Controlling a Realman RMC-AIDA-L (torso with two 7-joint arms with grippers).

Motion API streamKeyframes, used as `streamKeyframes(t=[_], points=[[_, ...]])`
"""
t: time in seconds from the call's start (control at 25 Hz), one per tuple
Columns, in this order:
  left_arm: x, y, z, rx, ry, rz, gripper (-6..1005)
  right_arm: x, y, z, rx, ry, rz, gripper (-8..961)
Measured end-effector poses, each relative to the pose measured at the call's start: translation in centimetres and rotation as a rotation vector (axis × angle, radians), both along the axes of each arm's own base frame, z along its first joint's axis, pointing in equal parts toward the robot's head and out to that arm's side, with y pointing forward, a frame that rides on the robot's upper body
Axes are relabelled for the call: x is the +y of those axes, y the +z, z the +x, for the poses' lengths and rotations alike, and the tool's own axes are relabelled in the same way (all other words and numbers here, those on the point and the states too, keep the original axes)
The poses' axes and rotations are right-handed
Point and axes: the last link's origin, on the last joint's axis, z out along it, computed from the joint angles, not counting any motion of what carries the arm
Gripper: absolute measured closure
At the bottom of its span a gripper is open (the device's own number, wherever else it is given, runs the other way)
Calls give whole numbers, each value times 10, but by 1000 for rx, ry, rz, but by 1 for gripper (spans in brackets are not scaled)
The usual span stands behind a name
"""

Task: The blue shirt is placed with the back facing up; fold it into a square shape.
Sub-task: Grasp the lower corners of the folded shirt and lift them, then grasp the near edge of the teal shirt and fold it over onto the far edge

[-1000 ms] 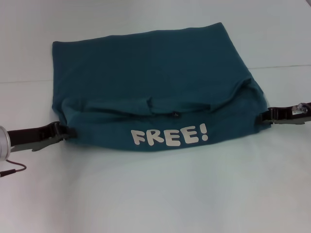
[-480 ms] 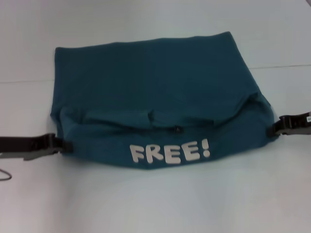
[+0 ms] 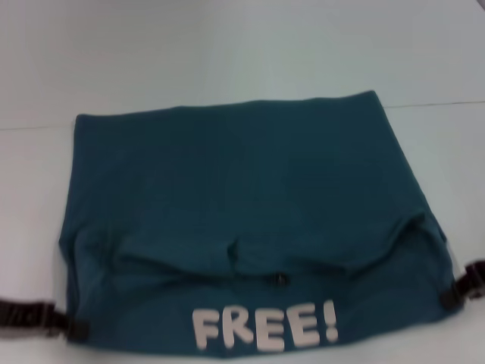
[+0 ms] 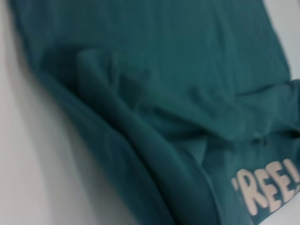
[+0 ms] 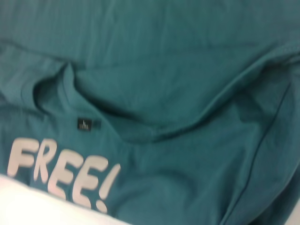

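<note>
**Mid-drag: both grippers pinching the near flap at its 2 ends**

The blue shirt lies on the white desk, filling most of the middle and reaching the near edge of the head view. Far part is flat, plain back side up. Near part is a turned-over flap with the white "FREE!" lettering showing, so the front face is exposed there. Collar with a small dark neck label sits just behind the lettering.

Left gripper is at the near-left corner of the flap, low on the desk, apparently clenched on the cloth edge. Right gripper is at the near-right end of the flap, looks the same. Both contact points are small and at the frame edge, so the grip is likely, not certain. Neither wrist view shows its own fingers, only cloth.

Step in hand, as I read it: a drag toward the near edge, collar end already doubled onto the body, 2 arms pulling the whole shirt by 1 flap between them.

Next move calls for:
- both ends moving together at equal height, otherwise the fold line skews
- keeping the flap taut; the cloth bunches around the collar and sags in the middle
- laying the flap edge parallel to the far hem before releasing
- the sides not yet squared; the right side bulges outward
</note>
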Motion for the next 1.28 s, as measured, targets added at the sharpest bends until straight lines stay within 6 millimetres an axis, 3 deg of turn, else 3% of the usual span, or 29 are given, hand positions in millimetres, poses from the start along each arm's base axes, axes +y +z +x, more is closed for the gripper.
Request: streamKeyframes(t=[0.28, 0.52, 0.88, 1.28], points=[[-27, 4, -12, 19, 30, -116, 962, -26, -11, -5, 60, 18, -162, 908], [-33, 6, -10, -16, 3, -139, 962, -31, -13, -8, 115, 34, -169, 907], [-10, 46, 6, -145, -55, 13, 962, -8, 29, -25, 326, 136, 81, 907], [30, 68, 39, -122, -87, 48, 958, 14, 62, -22, 347, 96, 300, 907]])
